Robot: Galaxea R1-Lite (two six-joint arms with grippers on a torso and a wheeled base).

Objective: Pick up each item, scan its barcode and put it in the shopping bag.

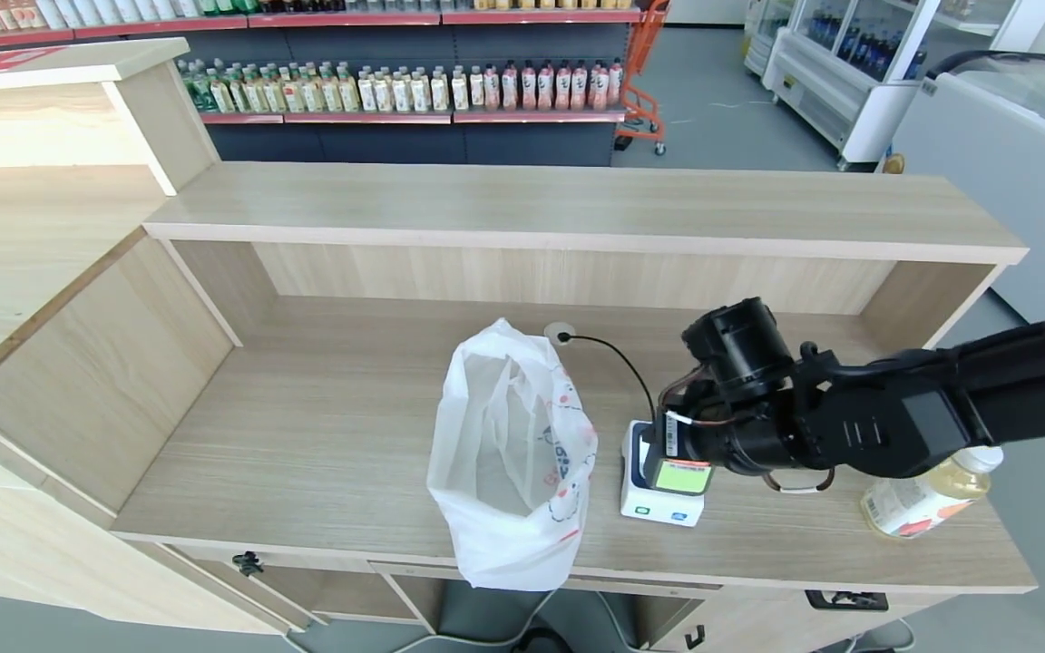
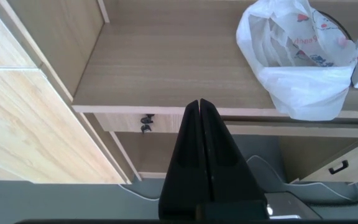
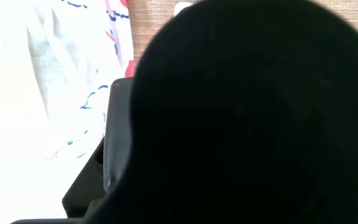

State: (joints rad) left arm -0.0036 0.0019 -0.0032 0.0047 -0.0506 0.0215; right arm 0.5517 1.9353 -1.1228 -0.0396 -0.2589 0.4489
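My right gripper [image 1: 684, 446] hangs just above the white barcode scanner [image 1: 659, 508] and is shut on a dark item with a green and red label [image 1: 681, 473]. In the right wrist view that dark item [image 3: 253, 112] blocks most of the picture, with the bag [image 3: 42, 81] beside it. The white plastic shopping bag [image 1: 513, 462] stands open on the counter, left of the scanner. A pale drink bottle [image 1: 926, 494] stands on the counter at the right, under the right arm. My left gripper [image 2: 199, 124] is shut and empty, below the counter's front edge, with the bag [image 2: 297, 56] off to its side.
A black cable [image 1: 618, 358] runs from a hole in the counter to the scanner. The wooden counter [image 1: 305, 435] has a raised back shelf [image 1: 577, 209] and side walls. Its left half is bare wood. Drawers [image 2: 145, 121] sit under the front edge.
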